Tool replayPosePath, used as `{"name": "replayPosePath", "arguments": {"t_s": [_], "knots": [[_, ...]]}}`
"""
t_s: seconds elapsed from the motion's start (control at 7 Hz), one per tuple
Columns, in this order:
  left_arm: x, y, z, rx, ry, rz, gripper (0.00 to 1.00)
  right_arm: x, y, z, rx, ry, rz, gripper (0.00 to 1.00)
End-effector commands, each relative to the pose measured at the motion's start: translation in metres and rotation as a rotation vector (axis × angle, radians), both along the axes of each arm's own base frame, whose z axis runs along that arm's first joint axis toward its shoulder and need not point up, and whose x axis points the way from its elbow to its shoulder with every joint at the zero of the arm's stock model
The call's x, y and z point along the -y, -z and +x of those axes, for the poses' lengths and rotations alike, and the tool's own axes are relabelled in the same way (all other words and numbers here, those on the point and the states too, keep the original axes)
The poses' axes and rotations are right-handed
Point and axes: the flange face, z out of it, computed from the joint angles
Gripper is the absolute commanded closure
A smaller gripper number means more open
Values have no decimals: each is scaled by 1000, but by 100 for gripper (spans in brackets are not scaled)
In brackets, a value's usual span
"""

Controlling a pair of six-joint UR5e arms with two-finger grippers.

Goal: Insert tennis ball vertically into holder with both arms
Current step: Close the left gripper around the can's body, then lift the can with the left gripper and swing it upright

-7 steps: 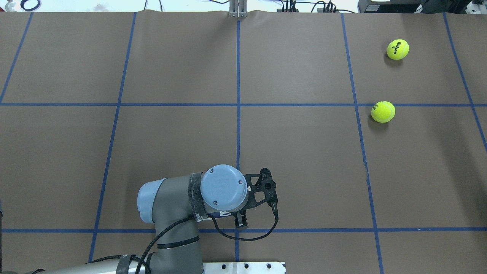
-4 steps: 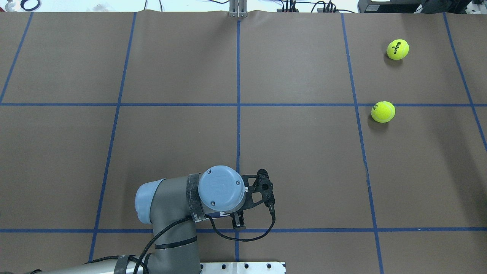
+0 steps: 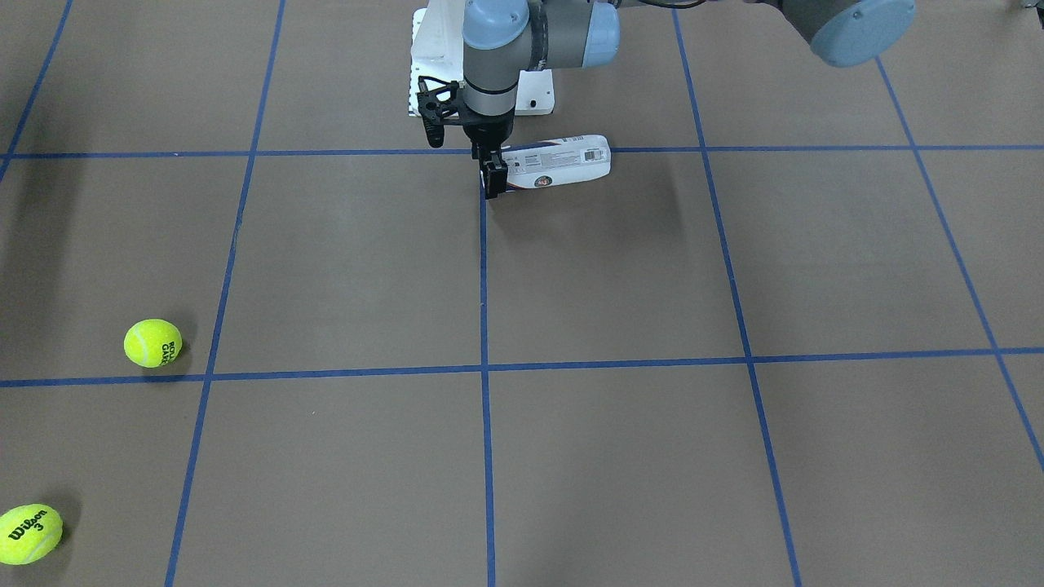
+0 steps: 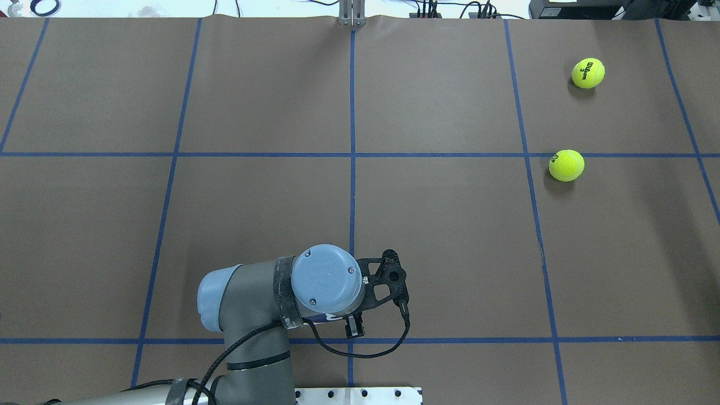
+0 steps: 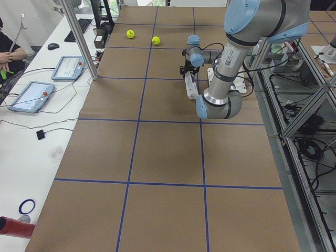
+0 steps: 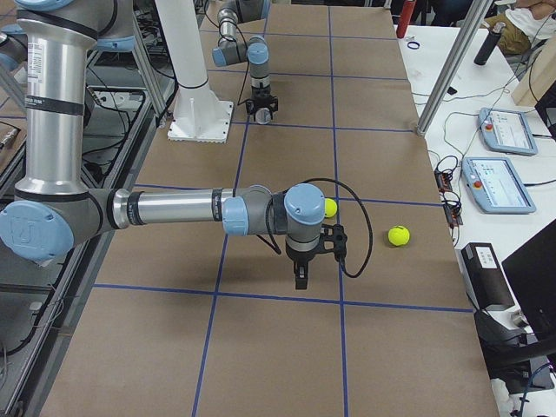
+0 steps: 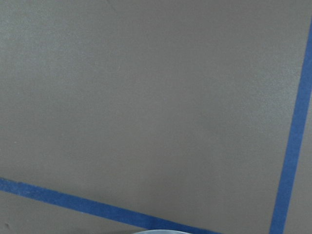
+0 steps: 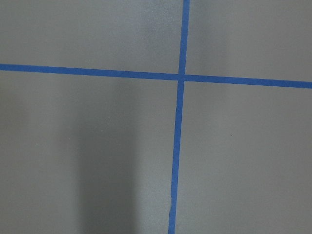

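The holder (image 3: 563, 161), a clear tube with a navy and white label, lies on its side near the robot's base. Only a sliver of it (image 4: 329, 318) shows under the wrist in the overhead view. My left gripper (image 3: 491, 179) points down at the tube's end and is starting to close on it. Two yellow tennis balls (image 4: 566, 165) (image 4: 588, 73) lie far off on the right half of the table. My right gripper (image 6: 300, 280) shows only in the exterior right view, hovering above the table near the closer ball (image 6: 328, 207). I cannot tell whether it is open or shut.
The white pedestal base (image 3: 424, 57) stands just behind the holder at the table's near edge. Blue tape lines (image 4: 352, 169) grid the brown table. Tablets and cables lie on side benches beyond the table's far edge (image 6: 504, 182).
My left arm's wrist has shifted a little to the left in the overhead view, the gripper staying at the holder's end. The balls have not moved.
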Motion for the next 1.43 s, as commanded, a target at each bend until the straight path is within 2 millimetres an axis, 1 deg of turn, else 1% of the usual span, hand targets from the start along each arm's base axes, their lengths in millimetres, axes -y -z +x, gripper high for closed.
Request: {"name": "replayPosePath", "arguments": {"t_s": [0.0, 0.14, 0.29, 0.43, 0.57, 0.71, 0.86, 1.0, 1.14, 1.29], "knots": [[8, 39, -40, -95, 29, 25, 70, 0, 2, 0, 0, 0, 4, 1], [20, 67, -80, -173, 71, 43, 72, -1, 3, 0, 0, 0, 5, 1], [37, 94, -128, -260, 141, 42, 74, 0, 3, 0, 0, 0, 7, 0], [57, 117, -176, -340, 219, 47, 74, 0, 4, -1, 8, 1, 6, 1], [79, 132, -212, -434, 306, 36, 74, 0, 4, -1, 9, 1, 6, 1], [100, 144, -239, -580, 411, 38, 74, 0, 4, -1, 11, 1, 6, 1], [111, 153, -250, -705, 556, 58, 74, 1, 5, -1, 13, 1, 8, 1], [122, 152, -246, -814, 638, 48, 74, 1, 6, -1, 13, 1, 9, 1], [138, 141, -230, -903, 691, 37, 74, 5, 10, -1, 14, 1, 18, 1], [158, 120, -209, -1011, 762, 29, 74, 7, 12, -1, 15, 1, 23, 0]]}}
